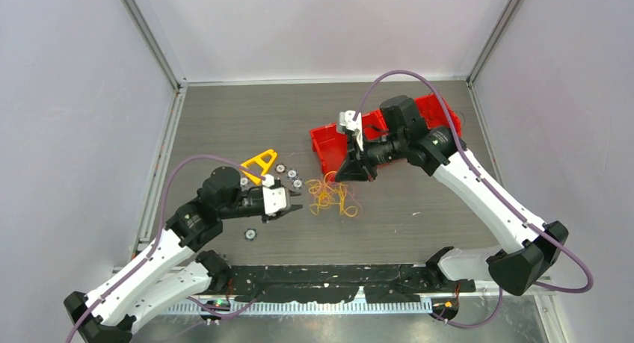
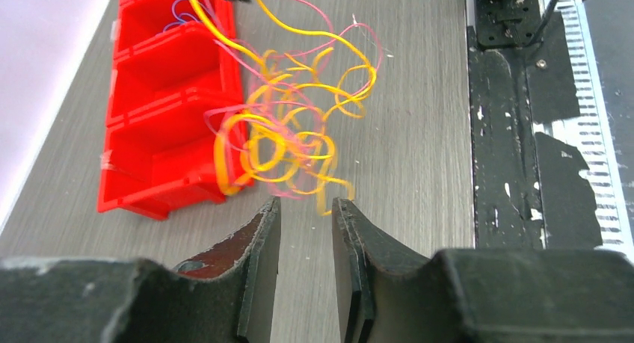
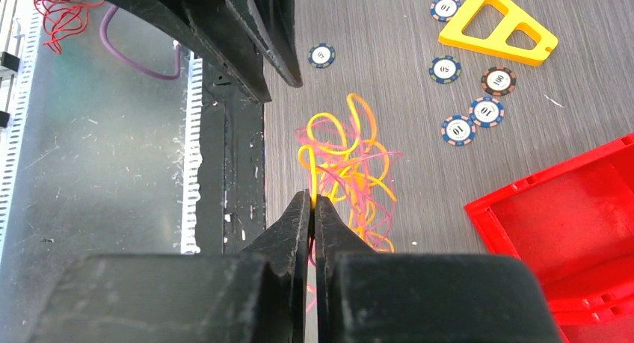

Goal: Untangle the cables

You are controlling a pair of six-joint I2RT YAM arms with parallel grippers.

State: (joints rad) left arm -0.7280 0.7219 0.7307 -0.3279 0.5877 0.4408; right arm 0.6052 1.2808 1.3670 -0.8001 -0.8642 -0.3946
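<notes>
Left tool [image 1: 290,208], released, jaws parted, sat high over the counter [image 1: 419,208] just beside the cables [image 1: 333,196], not touching them. Right tool [image 3: 312,198], clenched on one yellow strand rising from the cables, a tangled yellow-and-pink bunch that hung in the air from this tool. Behind the bunch and just beside it stood a red bin [image 1: 326,143]; a yellow triangle [image 1: 259,163] lay left, well apart.

cables [image 1: 333,196]: you are seeing them hanging in the air from the right gripper, just in front of the bin [image 1: 329,145]; the left gripper [image 1: 297,207] is sitting to their left
chips [image 1: 288,172]: clustering left of the cables, beside the triangular frame [image 1: 259,164]; one chip [image 1: 250,234] is lying apart, nearer the arm bases
</notes>
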